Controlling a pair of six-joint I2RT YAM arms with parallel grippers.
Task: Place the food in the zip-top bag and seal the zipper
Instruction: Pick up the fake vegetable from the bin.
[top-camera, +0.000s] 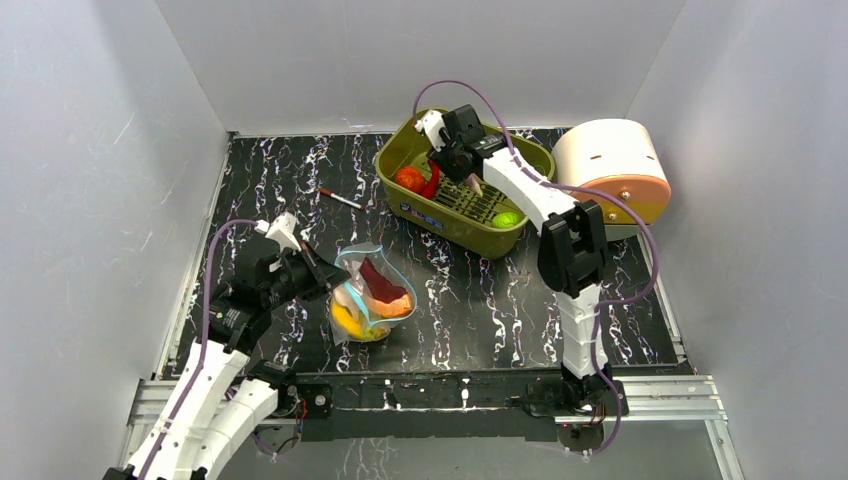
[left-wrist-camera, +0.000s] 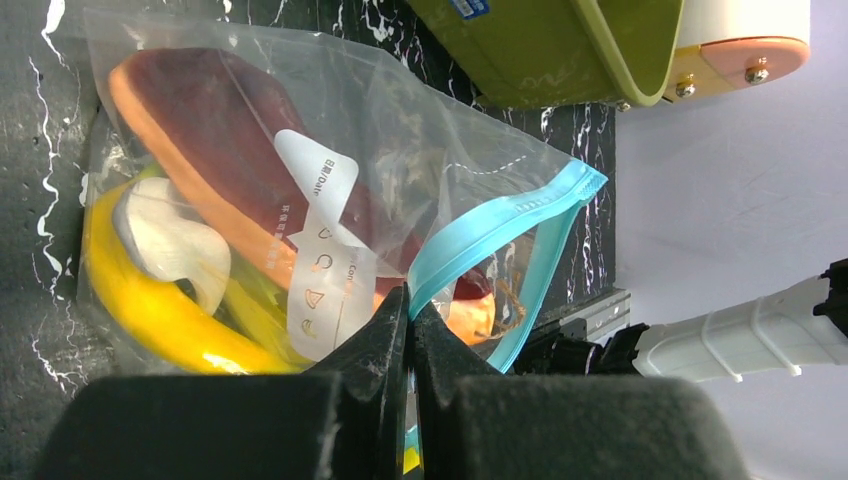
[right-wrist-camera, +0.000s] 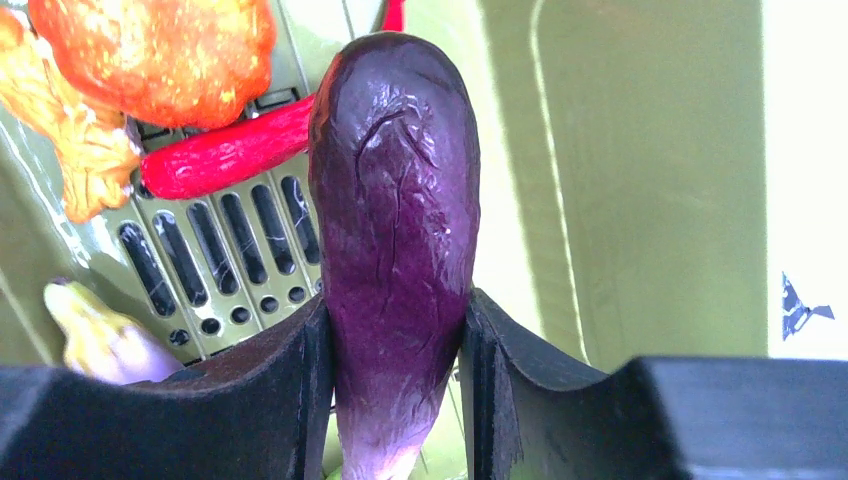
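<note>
The clear zip-top bag (top-camera: 368, 296) lies on the black mat with its mouth open. It holds a yellow banana (left-wrist-camera: 150, 310) and an orange-edged dark red piece (left-wrist-camera: 200, 130). My left gripper (top-camera: 325, 272) is shut on the bag's mouth edge at the teal-blue zipper (left-wrist-camera: 500, 225); the fingertips (left-wrist-camera: 395, 320) pinch the strip. My right gripper (top-camera: 447, 165) is inside the olive-green tub (top-camera: 395, 150), shut on the dark purple eggplant (right-wrist-camera: 395, 200), which stands upright between the jaws. A red-orange tomato (right-wrist-camera: 160, 50), a red chili (right-wrist-camera: 230, 155) and a green fruit (top-camera: 506, 219) lie in the tub.
A thin red-tipped stick (top-camera: 338, 198) lies on the mat left of the tub. A white and orange cylinder (top-camera: 615, 165) stands at the back right, beside the tub. White walls close in the left, back and right sides.
</note>
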